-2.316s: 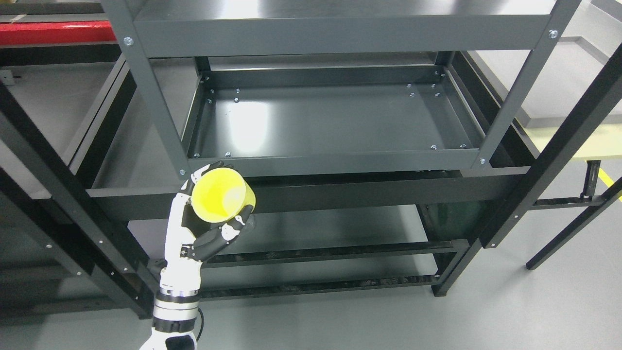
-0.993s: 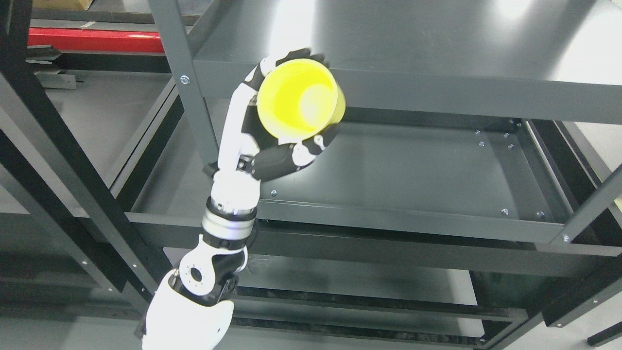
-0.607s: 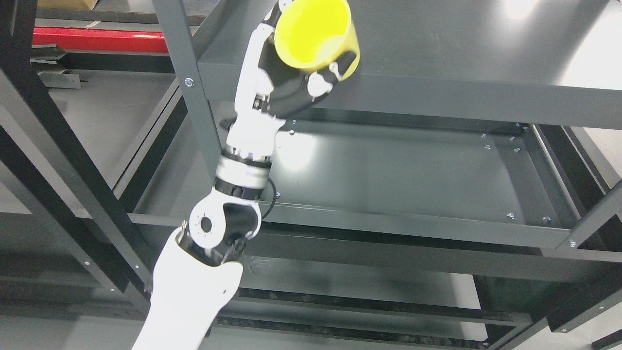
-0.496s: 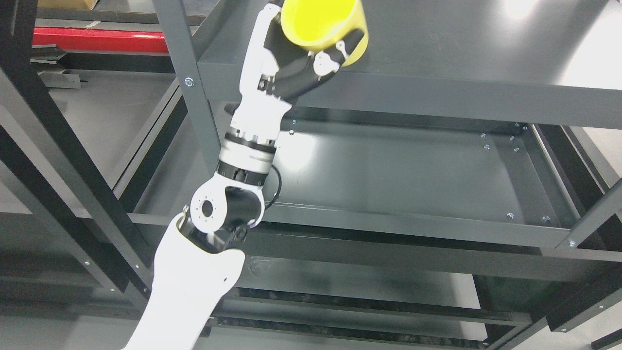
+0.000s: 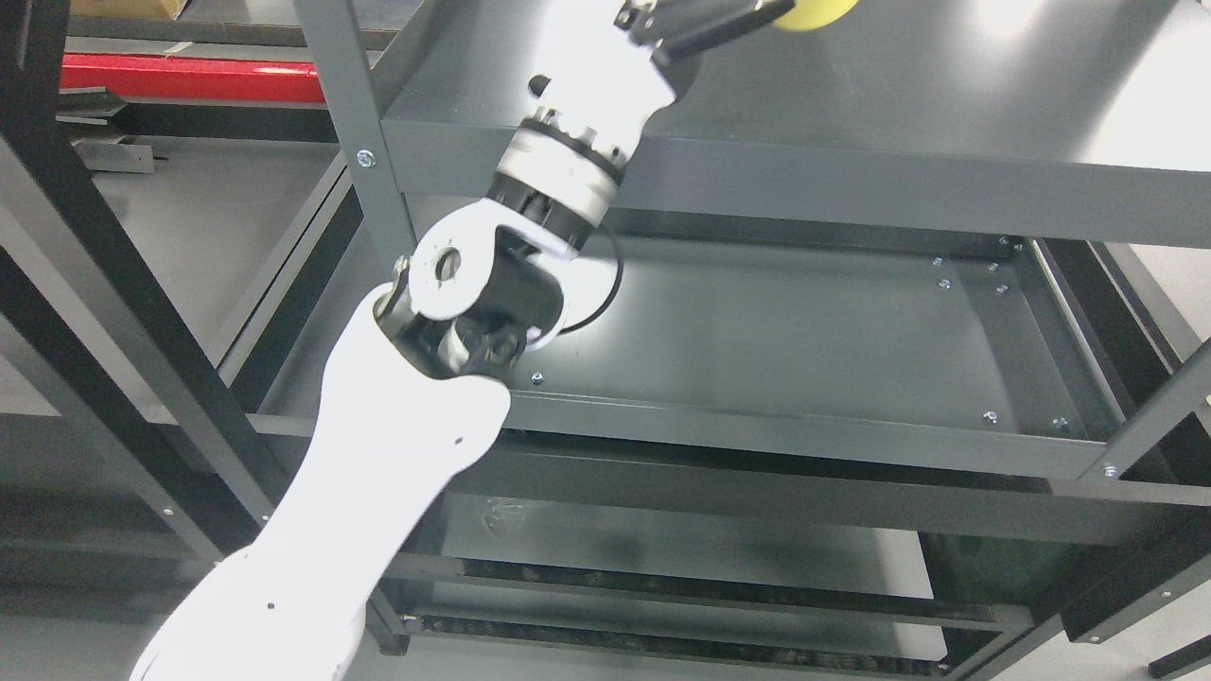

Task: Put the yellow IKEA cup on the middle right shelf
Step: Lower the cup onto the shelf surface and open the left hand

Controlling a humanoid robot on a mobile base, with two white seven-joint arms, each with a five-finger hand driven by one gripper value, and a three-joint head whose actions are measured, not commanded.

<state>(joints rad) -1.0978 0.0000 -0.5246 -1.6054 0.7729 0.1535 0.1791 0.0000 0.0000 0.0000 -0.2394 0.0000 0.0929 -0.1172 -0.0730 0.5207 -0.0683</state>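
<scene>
Only a sliver of the yellow cup [image 5: 812, 11] shows at the top edge of the head view, above the grey rack's upper shelf board [image 5: 908, 104]. My left hand [image 5: 747, 14] is cut off by the top edge. Its black fingers [image 5: 695, 21] lie against the cup and stay shut on it. The white left arm rises from the lower left, crossing the shelf's front lip. Most of the hand and the cup are out of frame. The right arm does not show.
Below the upper board lies a grey tray shelf [image 5: 946, 430] with a raised rim. A grey upright post [image 5: 355, 151] stands just left of my arm. Black frame bars [image 5: 114, 312] cross the left side. A red beam [image 5: 189, 76] lies at the back left.
My left arm has risen and reached right over the upper shelf board, carrying the cup almost out of the picture's top. Before that, the camera view shifted.
</scene>
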